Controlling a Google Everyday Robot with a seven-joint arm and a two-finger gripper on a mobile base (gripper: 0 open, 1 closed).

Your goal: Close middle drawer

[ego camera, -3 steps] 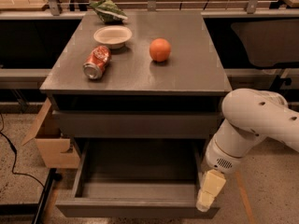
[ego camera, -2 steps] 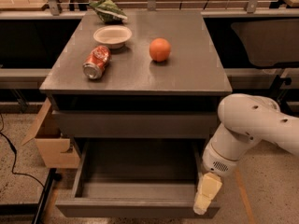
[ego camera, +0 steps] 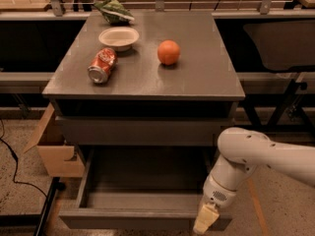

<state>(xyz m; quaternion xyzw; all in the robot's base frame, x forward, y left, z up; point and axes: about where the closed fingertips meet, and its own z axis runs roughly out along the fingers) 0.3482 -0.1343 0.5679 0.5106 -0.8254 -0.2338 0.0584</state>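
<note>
One view only, the camera view, looking down on a grey cabinet (ego camera: 206, 77) from the front. The gripper (ego camera: 201, 227) hangs low at the bottom edge, at the end of a white arm (ego camera: 261, 156) that comes in from the right. Its two cream fingers (ego camera: 207, 214) are about half open and closing, and they hold nothing.

The middle drawer (ego camera: 128, 219) stands pulled well out towards the camera. Its front panel runs leftwards from the fingers, and its right end passes just behind them. Whether they touch it cannot be told. Behind and to the left of the fingers the drawer's inside shows only its grey floor and walls. Above that, further back from the fingers, the upper drawer front (ego camera: 142, 131) sits shut below a dark gap under the cabinet top.

On the top, well above and behind the fingers, stand four things. An orange (ego camera: 169, 52) is nearest their line. To its left a pale bowl (ego camera: 118, 37) shows only its own pale inside. In front of the bowl a red can (ego camera: 102, 65) lies on its side. Behind the bowl is a crumpled green packet (ego camera: 114, 11).

Far left of the fingers, on the floor against the cabinet, a cardboard box (ego camera: 56, 156) stands with a flap up, its contents hidden. A black cable (ego camera: 14, 163) trails beside it.
</note>
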